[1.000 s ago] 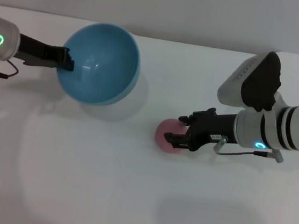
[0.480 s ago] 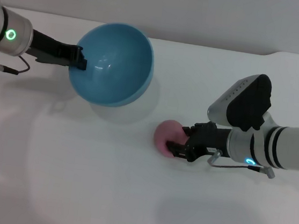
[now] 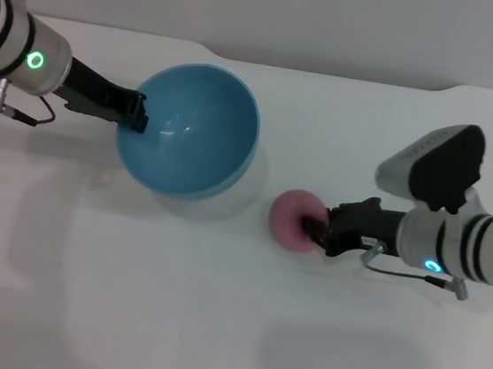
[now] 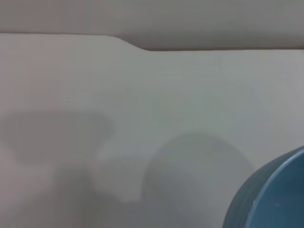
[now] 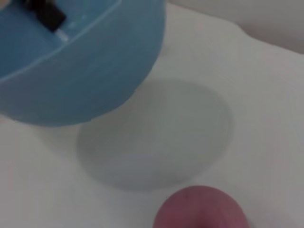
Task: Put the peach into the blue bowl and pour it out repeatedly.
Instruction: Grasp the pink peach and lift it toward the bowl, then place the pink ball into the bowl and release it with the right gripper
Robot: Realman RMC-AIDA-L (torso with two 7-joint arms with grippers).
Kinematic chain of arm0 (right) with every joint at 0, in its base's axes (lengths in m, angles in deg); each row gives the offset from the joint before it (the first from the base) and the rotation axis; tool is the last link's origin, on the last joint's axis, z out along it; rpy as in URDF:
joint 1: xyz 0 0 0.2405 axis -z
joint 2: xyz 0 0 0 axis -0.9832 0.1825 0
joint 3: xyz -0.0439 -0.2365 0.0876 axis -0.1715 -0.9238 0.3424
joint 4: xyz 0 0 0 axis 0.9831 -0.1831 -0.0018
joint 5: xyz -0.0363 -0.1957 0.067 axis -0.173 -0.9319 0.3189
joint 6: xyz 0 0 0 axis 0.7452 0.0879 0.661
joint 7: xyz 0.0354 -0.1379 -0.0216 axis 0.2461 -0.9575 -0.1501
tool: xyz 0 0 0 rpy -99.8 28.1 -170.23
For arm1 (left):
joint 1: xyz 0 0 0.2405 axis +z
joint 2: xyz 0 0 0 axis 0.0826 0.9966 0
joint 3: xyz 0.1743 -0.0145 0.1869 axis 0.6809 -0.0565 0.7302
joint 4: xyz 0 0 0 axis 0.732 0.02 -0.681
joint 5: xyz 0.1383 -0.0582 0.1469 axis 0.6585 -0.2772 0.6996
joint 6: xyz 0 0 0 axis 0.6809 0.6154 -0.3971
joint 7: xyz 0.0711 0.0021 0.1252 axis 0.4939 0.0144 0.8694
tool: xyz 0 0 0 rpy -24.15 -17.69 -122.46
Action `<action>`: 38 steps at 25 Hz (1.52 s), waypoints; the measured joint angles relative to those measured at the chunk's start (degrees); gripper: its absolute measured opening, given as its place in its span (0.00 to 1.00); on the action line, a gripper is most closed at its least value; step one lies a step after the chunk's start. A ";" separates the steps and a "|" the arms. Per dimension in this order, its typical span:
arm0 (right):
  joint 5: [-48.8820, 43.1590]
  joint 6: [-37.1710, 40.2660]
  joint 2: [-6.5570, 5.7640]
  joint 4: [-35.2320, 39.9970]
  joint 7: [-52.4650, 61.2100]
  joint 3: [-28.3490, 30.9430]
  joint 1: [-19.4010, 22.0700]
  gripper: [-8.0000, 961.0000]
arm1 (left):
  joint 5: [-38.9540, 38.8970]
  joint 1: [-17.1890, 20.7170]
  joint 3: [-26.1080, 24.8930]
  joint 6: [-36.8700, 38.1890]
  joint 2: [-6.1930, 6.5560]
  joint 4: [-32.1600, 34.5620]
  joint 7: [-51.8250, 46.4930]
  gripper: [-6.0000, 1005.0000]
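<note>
Since the earlier frame your left gripper (image 3: 134, 111), clamped on its rim, moved the blue bowl (image 3: 190, 129) toward centre; your right gripper (image 3: 320, 229) is closing on the peach (image 3: 292, 218), centre-right on the table (image 3: 171, 301).

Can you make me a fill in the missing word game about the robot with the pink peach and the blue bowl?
1. The left gripper holds the blue bowl by its ____.
2. The right gripper is closing its jaws on the ____.
3. Nothing lies inside the bowl, so it is ____.
4. The peach is beside the bowl, toward the robot's ____ side.

Missing words: rim; peach; empty; right
</note>
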 joint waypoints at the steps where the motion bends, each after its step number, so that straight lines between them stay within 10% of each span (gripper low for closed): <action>1: -0.05 -0.68 -0.07 -0.33 -0.02 1.08 0.55 0.38 | 0.26 -0.26 0.03 0.09 -0.10 0.00 0.00 0.01; 17: -0.47 -38.34 -1.63 -12.92 -11.64 41.51 14.55 0.14 | 6.02 -7.60 6.12 0.30 -2.43 -4.37 -1.58 0.01; 26: -0.29 -46.10 -0.48 -16.22 -11.86 42.80 10.76 0.11 | 0.81 -16.70 21.52 -3.71 -3.40 -10.49 -6.32 0.01; 38: -4.10 -42.93 0.02 -11.22 -9.84 38.27 5.70 0.12 | -1.92 -16.92 21.27 -4.96 -2.97 -10.59 -6.39 0.01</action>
